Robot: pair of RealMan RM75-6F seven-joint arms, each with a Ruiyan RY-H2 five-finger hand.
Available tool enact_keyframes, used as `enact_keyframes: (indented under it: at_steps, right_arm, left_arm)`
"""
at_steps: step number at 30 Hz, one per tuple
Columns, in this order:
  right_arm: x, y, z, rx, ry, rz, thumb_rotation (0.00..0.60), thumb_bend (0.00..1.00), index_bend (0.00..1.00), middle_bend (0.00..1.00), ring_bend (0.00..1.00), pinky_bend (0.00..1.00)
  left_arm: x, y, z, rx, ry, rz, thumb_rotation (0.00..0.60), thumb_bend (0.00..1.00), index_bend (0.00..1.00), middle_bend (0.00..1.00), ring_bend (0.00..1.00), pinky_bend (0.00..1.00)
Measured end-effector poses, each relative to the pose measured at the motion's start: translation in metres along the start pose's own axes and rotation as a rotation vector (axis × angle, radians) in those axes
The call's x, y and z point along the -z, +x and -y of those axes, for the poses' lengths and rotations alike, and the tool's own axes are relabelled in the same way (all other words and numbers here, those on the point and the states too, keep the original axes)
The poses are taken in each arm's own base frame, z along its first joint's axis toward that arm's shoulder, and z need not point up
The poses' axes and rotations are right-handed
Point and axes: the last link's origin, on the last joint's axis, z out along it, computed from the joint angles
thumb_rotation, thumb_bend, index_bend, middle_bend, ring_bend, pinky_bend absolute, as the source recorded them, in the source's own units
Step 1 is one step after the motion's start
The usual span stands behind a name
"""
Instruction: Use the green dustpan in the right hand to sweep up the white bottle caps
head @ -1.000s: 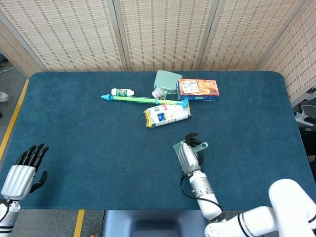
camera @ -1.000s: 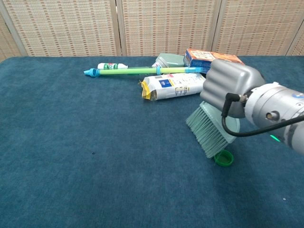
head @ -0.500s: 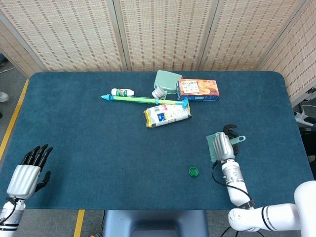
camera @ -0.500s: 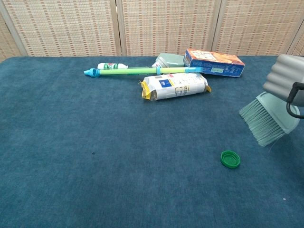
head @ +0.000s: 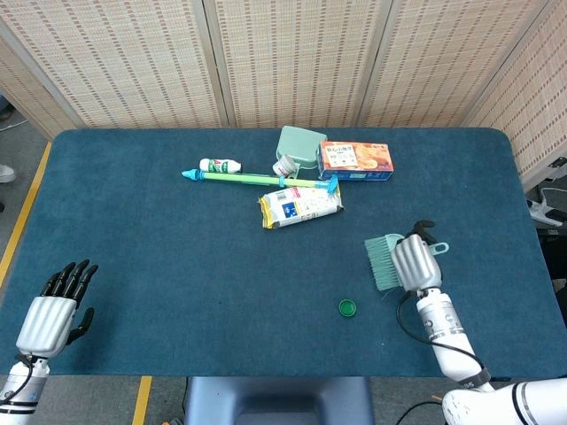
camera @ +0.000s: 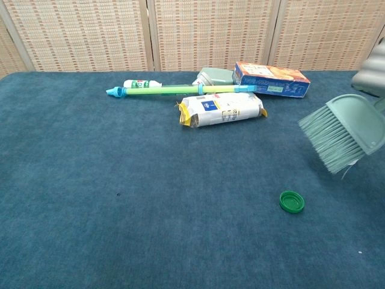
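While the right robot hand (head: pixel 415 262) is gripping the pale green plastic brush (camera: pixel 337 135) by its handle, bristles are hanging left of it, above the surface; round green bottle cap (camera: pixel 292 201) is lying below-left, likely light, skittish. Left robot hand (head: pixel 55 308) is idling spread.

Blue-carpeted table (head: pixel 133 230) — green cap (head: pixel 347 307), snack bag (head: pixel 299 205), cracker box (head: pixel 354 160), long green pole (head: pixel 257 179)

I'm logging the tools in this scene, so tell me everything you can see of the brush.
The brush is pale green and looks like plastic: a flat head with a fan of fine bristles pointing down and left, and a handle ending in a hanging loop. The right hand grips it by the handle, tilted, above the table right of the green cap, touching neither.
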Motion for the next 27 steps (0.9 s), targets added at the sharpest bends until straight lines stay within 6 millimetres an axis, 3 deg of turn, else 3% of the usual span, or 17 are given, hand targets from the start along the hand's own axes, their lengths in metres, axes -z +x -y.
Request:
enact_keyframes:
  at_steps: [6, 11, 18, 27]
  right_arm:
    - [0.027, 0.035, 0.021, -0.042, 0.120, -0.159, 0.600, 0.34, 1.00, 0.79, 0.49, 0.34]
    - [0.035, 0.047, 0.048, -0.013, 0.198, -0.197, 0.600, 0.34, 1.00, 0.79, 0.49, 0.34]
    - [0.026, 0.040, 0.071, 0.108, 0.212, -0.180, 0.600, 0.34, 1.00, 0.79, 0.49, 0.34]
    - [0.009, 0.008, 0.063, 0.231, 0.145, -0.089, 0.600, 0.34, 1.00, 0.79, 0.49, 0.34]
  left_arm:
    - [0.001, -0.001, 0.000, -0.001, -0.002, 0.002, 0.600, 0.47, 0.00, 0.00, 0.00, 0.15]
    - [0.001, -0.001, 0.001, 0.000, 0.000, 0.002, 0.600, 0.47, 0.00, 0.00, 0.00, 0.15]
    - [0.000, 0.000, 0.001, 0.000, 0.003, 0.001, 0.600, 0.47, 0.00, 0.00, 0.00, 0.16]
    - [0.000, 0.000, 0.001, -0.001, 0.004, 0.002, 0.600, 0.47, 0.00, 0.00, 0.00, 0.16]
